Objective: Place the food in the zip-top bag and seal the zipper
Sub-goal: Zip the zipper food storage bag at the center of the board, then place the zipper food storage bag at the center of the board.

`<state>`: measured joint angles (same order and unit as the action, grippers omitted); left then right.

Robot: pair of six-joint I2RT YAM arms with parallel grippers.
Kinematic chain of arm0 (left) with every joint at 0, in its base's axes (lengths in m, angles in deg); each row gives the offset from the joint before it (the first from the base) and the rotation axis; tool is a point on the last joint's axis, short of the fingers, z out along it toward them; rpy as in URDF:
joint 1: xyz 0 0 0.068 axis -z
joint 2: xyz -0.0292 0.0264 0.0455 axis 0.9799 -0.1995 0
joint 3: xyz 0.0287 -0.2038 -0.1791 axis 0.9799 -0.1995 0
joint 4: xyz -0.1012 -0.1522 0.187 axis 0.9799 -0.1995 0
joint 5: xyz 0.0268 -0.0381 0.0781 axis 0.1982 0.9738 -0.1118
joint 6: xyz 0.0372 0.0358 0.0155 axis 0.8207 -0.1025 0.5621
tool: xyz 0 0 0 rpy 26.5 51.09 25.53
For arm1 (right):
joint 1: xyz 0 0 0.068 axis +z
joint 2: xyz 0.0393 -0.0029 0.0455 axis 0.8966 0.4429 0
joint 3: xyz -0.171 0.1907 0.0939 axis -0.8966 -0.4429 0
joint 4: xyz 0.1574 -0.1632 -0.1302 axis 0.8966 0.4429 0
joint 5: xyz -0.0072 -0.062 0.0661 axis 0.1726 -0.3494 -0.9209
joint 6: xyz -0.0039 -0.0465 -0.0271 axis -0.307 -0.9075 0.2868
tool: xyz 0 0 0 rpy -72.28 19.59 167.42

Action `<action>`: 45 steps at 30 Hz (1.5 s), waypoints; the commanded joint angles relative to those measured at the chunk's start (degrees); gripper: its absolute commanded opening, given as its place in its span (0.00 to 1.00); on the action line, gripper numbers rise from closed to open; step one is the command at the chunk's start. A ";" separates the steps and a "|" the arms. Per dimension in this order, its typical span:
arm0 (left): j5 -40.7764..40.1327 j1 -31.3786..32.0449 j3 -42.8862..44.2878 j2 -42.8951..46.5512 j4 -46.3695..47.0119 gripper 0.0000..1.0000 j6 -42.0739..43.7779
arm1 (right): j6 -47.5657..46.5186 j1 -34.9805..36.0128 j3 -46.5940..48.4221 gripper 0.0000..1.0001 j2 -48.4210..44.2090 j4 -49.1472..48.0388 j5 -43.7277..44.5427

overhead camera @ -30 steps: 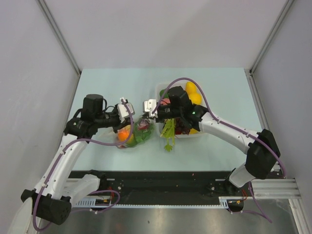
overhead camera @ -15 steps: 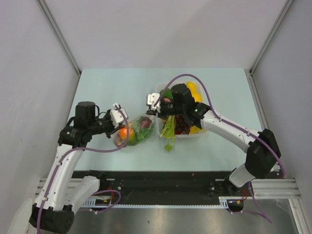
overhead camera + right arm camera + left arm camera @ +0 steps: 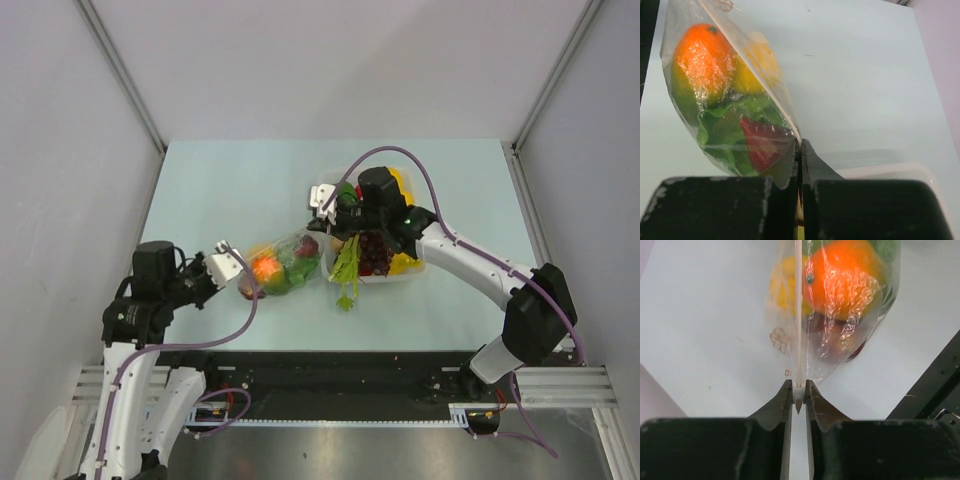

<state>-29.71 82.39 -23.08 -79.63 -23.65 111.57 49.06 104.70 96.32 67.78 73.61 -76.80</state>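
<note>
The zip-top bag [image 3: 282, 264] lies stretched between my two grippers, left of the tray. It holds an orange fruit [image 3: 840, 280], a yellow fruit [image 3: 781, 287], green lettuce [image 3: 725, 127] and a red piece [image 3: 760, 142]. My left gripper [image 3: 236, 270] is shut on the near-left end of the zipper [image 3: 798, 315], pinching a small white piece [image 3: 798, 392]. My right gripper [image 3: 320, 226] is shut on the bag's other end at the zipper rim [image 3: 799, 145]. The strip runs straight and taut between them.
A white tray [image 3: 412, 274] stands right of the bag with purple grapes [image 3: 375, 252] and yellow fruits [image 3: 399, 186] in it. A leafy green piece [image 3: 346, 272] hangs over its near-left edge. The black rail [image 3: 330, 370] runs along the near table edge.
My left gripper has drawn back to the left and toward the near edge along the zipper. The bag has stretched out and tilted. My right gripper has shifted slightly away, still holding its end.
</note>
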 commanded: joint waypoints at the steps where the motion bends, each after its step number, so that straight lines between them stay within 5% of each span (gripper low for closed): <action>1: -12.56 -1.18 -2.06 0.61 -5.59 0.18 2.36 | -0.47 -1.88 0.35 0.00 0.06 -1.71 1.92; 4: -11.53 -1.18 1.18 -1.75 -6.30 0.30 1.75 | -0.12 -1.44 0.35 0.00 0.15 -2.07 1.39; 8: -4.77 -1.18 11.96 -7.03 -6.03 0.59 -4.48 | 0.67 -0.92 0.35 0.00 0.24 -2.86 0.95; 10: 0.05 -1.18 16.11 -9.84 -6.73 0.64 -5.89 | 1.37 -0.56 0.35 0.00 0.06 -3.21 0.78; 17: 8.51 -0.74 23.86 -16.79 -4.28 0.71 -5.82 | 3.13 0.58 0.35 0.00 0.06 -4.61 0.77; 30: 10.02 7.79 18.25 -24.70 3.62 0.71 -8.71 | 3.14 2.25 0.35 0.00 -1.34 -5.32 0.86; 38: 11.59 9.37 14.73 -29.45 8.47 0.55 -8.98 | 3.40 2.95 0.35 0.00 -1.78 -7.23 0.60; 39: 11.77 9.37 14.64 -29.89 8.56 0.50 -8.98 | 3.40 2.95 0.35 0.00 -1.78 -7.34 0.86; 43: 9.93 9.28 16.99 -31.82 8.73 0.00 -8.80 | 4.10 3.04 0.35 0.00 -1.61 -7.60 1.91; 45: 7.56 8.49 19.02 -33.48 8.82 0.00 -7.67 | 5.59 3.13 0.35 0.07 -1.70 -8.48 2.88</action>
<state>-20.90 91.40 -8.09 -111.08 -16.99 102.72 52.56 107.39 96.17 67.89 70.40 -75.16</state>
